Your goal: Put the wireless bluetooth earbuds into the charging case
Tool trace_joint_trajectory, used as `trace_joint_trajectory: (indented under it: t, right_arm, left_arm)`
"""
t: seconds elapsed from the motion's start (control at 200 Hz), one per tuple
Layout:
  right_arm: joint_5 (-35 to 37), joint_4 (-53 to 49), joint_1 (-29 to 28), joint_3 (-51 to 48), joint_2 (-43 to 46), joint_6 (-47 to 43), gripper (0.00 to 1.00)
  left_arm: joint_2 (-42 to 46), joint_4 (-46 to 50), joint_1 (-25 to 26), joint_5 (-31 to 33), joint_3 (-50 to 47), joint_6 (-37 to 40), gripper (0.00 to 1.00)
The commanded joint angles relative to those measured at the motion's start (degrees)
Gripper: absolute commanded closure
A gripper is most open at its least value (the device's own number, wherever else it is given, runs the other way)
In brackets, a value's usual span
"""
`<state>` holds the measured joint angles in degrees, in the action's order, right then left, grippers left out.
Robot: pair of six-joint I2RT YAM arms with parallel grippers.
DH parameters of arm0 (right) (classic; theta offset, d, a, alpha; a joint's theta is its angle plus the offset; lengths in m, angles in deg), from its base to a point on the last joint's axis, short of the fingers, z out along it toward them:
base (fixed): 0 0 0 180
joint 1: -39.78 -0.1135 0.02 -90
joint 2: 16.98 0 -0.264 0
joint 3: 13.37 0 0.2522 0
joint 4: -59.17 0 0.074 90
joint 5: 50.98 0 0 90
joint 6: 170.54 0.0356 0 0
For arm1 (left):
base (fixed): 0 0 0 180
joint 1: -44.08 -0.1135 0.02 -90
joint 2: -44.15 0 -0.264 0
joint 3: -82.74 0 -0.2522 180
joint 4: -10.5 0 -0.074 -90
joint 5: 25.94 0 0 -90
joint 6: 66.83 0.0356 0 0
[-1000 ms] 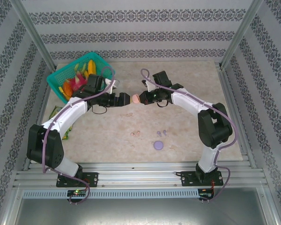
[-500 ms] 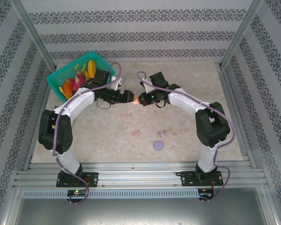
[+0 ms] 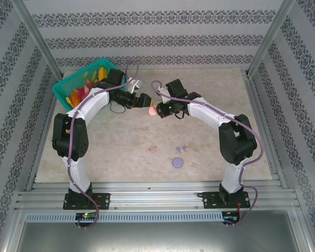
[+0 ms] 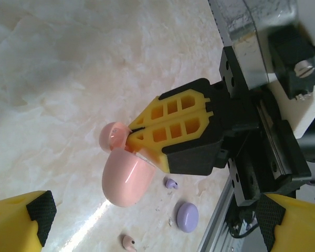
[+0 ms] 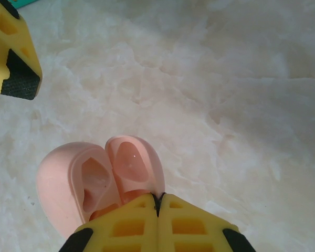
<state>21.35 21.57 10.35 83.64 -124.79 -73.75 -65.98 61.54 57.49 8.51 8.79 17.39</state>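
Marbled beige surface (image 3: pixel 226 94), boxed in by patterned walls (image 3: pixel 147 37). Mid-frame: right pincer (image 3: pixel 158 109) clamped shut on the open pink case (image 3: pixel 152 111); left pincer (image 3: pixel 143 101) spread wide just beside it (gripping nothing). Lower centre, loose on the surface: pink earbuds (image 3: pixel 152 150), lilac earbuds (image 3: pixel 181 149).

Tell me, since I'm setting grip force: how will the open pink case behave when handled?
Probably slippery: the pink charging case is glossy and rounded, pinched at one edge by the right gripper. Its open lid may swing on the hinge. Set down, its domed shell would likely rock.
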Motion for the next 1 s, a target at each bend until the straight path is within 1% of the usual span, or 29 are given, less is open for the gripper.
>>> trace_joint_trajectory:
  t: [0.0, 0.25, 0.47, 0.714, 0.994]
  right_arm:
    - [2.3, -0.5, -1.4, 2.4, -0.8, -2.2, 1.0]
    - [5.3, -0.8, -3.0, 2.0, -0.3, -5.4, 1.0]
    - [6.2, 1.2, -2.3, -1.6, 2.1, -6.5, 1.0]
    - [3.3, 5.1, 0.0, -7.5, 6.3, -6.3, 1.0]
    - [-1.6, 6.6, 0.5, -11.1, 9.5, -8.3, 1.0]
  left_arm:
    - [-0.2, 3.2, -1.0, -3.2, 2.0, 3.1, 0.0]
    - [-0.3, 4.5, -1.7, -6.2, 2.5, 4.4, 0.0]
    - [-1.4, 6.5, -1.8, -8.1, 2.6, 6.6, 0.01]
    - [-5.0, 12.4, -1.9, -10.2, 4.5, 11.9, 0.05]
    - [-7.7, 14.7, -1.8, -13.2, 5.2, 14.2, 0.12]
